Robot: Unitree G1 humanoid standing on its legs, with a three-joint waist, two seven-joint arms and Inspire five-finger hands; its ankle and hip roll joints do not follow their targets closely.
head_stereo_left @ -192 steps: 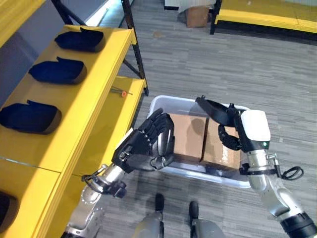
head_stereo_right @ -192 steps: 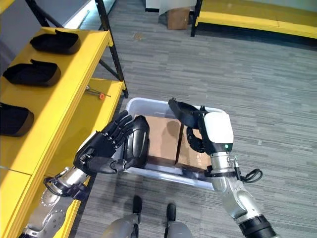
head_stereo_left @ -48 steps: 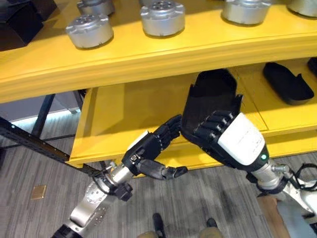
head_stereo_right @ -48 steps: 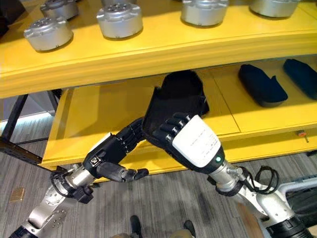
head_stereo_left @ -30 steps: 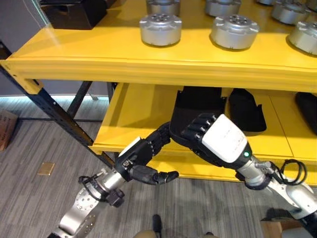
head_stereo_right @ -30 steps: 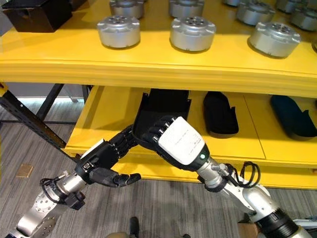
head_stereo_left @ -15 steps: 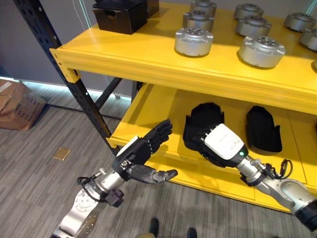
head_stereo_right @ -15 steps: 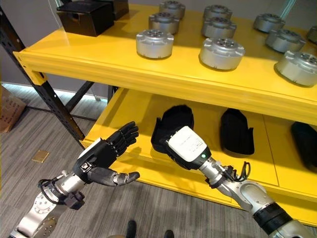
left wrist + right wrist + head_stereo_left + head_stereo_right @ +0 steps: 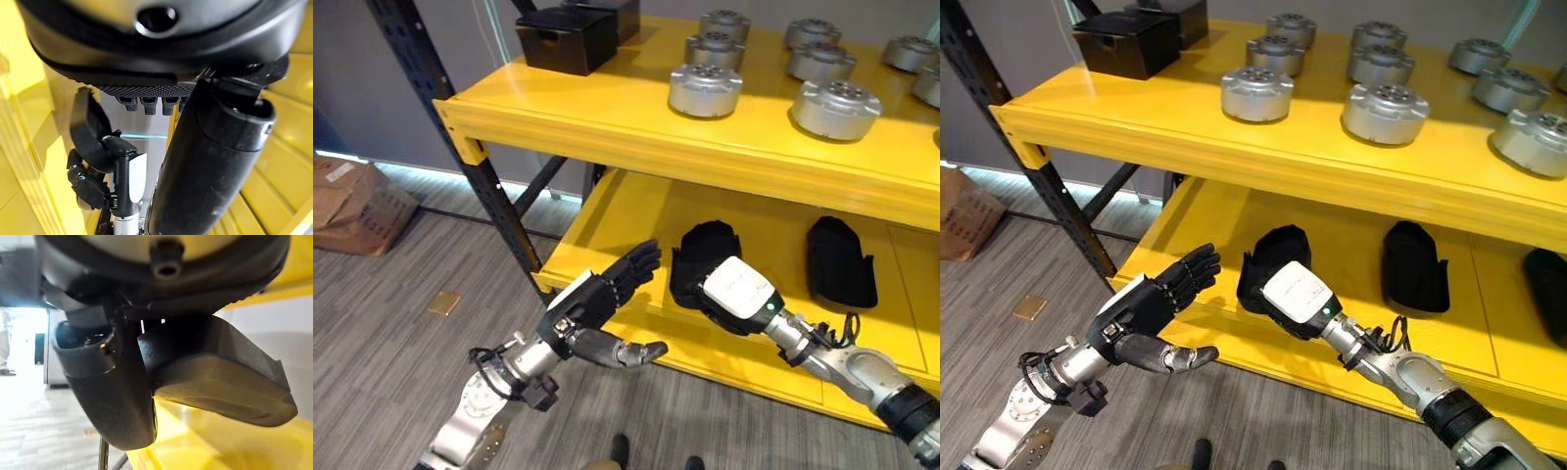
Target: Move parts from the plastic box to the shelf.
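Right hand (image 9: 1295, 294) is at the front of the yellow shelf's (image 9: 607, 211) lower board, its thumb and fingers closed on a black moulded part (image 9: 1268, 257) held above that board. Left hand (image 9: 592, 305) is held in front of the shelf's lower edge, beside the black upright post (image 9: 475, 171), fingers straight and spread, gripping nothing. Further along the lower board lies another black part (image 9: 840, 261); silver round parts (image 9: 705, 88) and a black box (image 9: 570, 35) stand on the upper board.

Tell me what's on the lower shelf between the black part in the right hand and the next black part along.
Nothing: bare yellow lower shelf separates the black part the right hand holds from the next black part, in both eye views.
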